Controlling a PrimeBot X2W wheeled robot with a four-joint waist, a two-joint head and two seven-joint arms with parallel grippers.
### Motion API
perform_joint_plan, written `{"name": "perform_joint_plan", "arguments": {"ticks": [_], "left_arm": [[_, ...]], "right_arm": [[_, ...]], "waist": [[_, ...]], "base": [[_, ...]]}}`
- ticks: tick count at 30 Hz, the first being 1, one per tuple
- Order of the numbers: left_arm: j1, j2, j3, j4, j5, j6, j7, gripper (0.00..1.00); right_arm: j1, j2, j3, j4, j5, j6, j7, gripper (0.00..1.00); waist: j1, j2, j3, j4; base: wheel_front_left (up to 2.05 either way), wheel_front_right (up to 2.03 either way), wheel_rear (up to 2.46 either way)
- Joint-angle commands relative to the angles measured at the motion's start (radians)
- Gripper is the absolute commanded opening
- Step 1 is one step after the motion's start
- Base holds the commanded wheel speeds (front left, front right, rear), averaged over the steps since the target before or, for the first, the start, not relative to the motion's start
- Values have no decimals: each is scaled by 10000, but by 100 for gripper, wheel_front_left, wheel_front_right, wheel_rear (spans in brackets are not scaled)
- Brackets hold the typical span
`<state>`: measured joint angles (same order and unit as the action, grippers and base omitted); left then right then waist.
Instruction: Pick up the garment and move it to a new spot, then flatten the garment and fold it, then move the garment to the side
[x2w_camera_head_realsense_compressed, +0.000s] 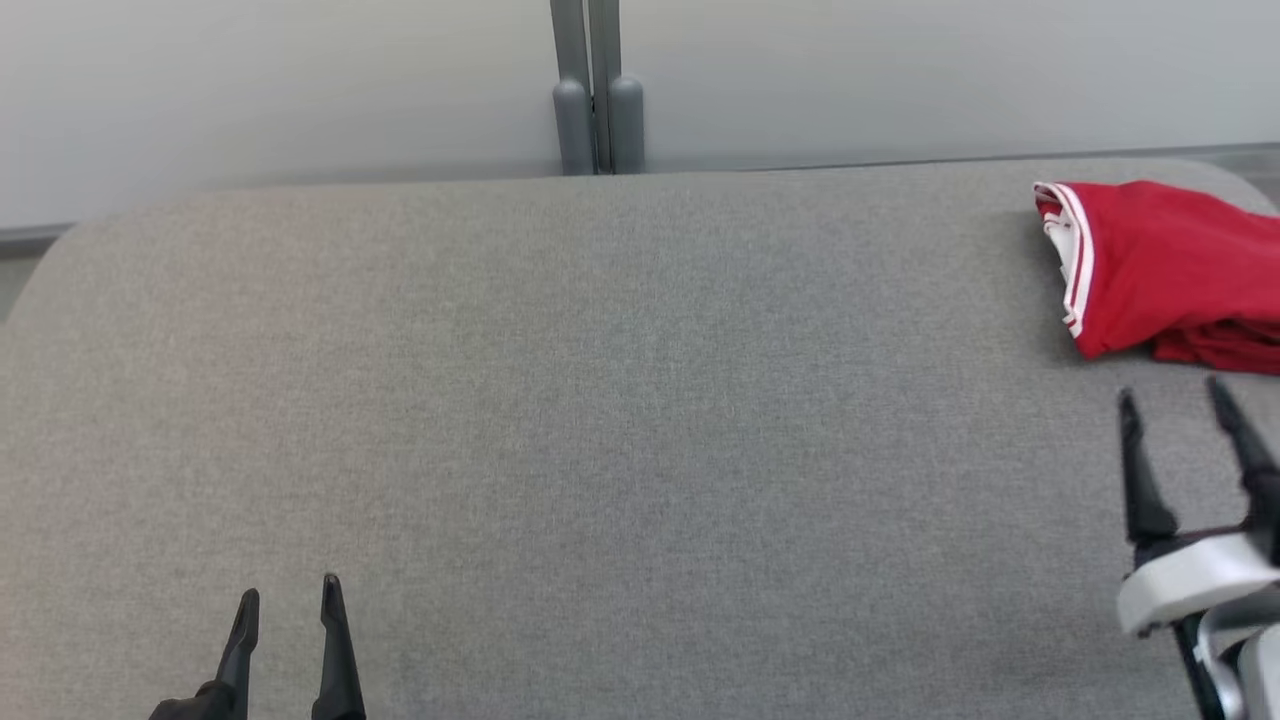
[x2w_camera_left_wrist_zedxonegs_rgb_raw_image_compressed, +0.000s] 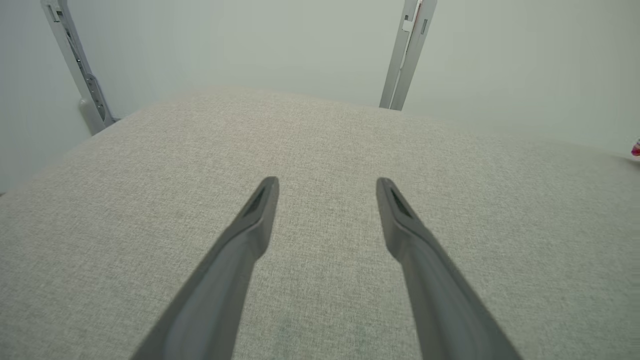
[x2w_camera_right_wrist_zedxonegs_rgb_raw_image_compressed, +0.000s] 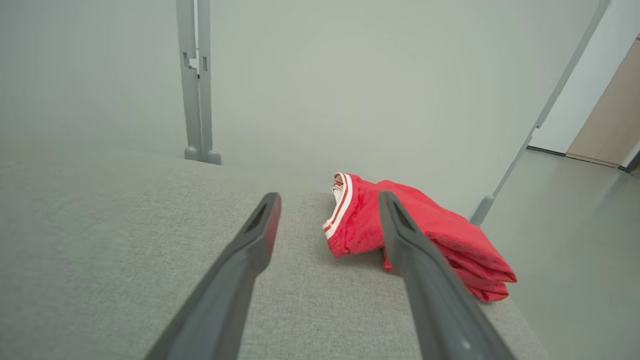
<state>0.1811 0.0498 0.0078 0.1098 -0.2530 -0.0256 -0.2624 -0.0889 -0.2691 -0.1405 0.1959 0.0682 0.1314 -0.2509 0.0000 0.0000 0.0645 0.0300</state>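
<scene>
The garment (x2w_camera_head_realsense_compressed: 1170, 265), red with white striped trim, lies folded in a small pile at the far right of the grey fabric table (x2w_camera_head_realsense_compressed: 600, 420). In the right wrist view the garment (x2w_camera_right_wrist_zedxonegs_rgb_raw_image_compressed: 440, 235) rests near the table's right edge. My right gripper (x2w_camera_head_realsense_compressed: 1172, 395) hovers open just in front of it, apart from the cloth, with nothing between its fingers. That same open right gripper (x2w_camera_right_wrist_zedxonegs_rgb_raw_image_compressed: 330, 197) points toward the pile's left end. My left gripper (x2w_camera_head_realsense_compressed: 290, 590) stands open at the lower left, far from the garment. Seen from the wrist, the left gripper (x2w_camera_left_wrist_zedxonegs_rgb_raw_image_compressed: 327, 182) is above bare fabric.
A grey upright post (x2w_camera_head_realsense_compressed: 597, 90) stands behind the table's far edge against a pale wall. Another slanted post (x2w_camera_right_wrist_zedxonegs_rgb_raw_image_compressed: 540, 120) rises past the right edge, where the table drops to the floor (x2w_camera_right_wrist_zedxonegs_rgb_raw_image_compressed: 575, 240). Bare fabric spreads from the left gripper to the garment.
</scene>
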Motion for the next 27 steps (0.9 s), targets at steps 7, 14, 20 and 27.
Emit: {"name": "perform_joint_plan", "arguments": {"ticks": [7, 14, 20, 27], "left_arm": [[-161, 24, 103, 447, 67, -132, -27, 100], [-482, 26, -33, 963, 437, -547, -27, 100], [-697, 27, -183, 1155, 524, -818, -27, 100], [-630, -27, -341, 1384, 544, -900, 39, 0]], "right_arm": [[1655, 1248, -34, -1242, -1041, -15, -140, 100], [2404, 1739, -205, -1267, -1321, -15, -143, 100], [2489, 1928, -160, -1056, -1419, -15, -144, 100], [2418, 2060, -176, -766, -1363, 2, -96, 0]], "waist": [[0, 0, -1010, -25], [0, 0, -1032, 141], [0, 0, -933, 139], [0, 0, -889, 147]], "base": [[0, 0, 0], [0, 0, 0], [0, 0, 0], [0, 0, 0]]}}
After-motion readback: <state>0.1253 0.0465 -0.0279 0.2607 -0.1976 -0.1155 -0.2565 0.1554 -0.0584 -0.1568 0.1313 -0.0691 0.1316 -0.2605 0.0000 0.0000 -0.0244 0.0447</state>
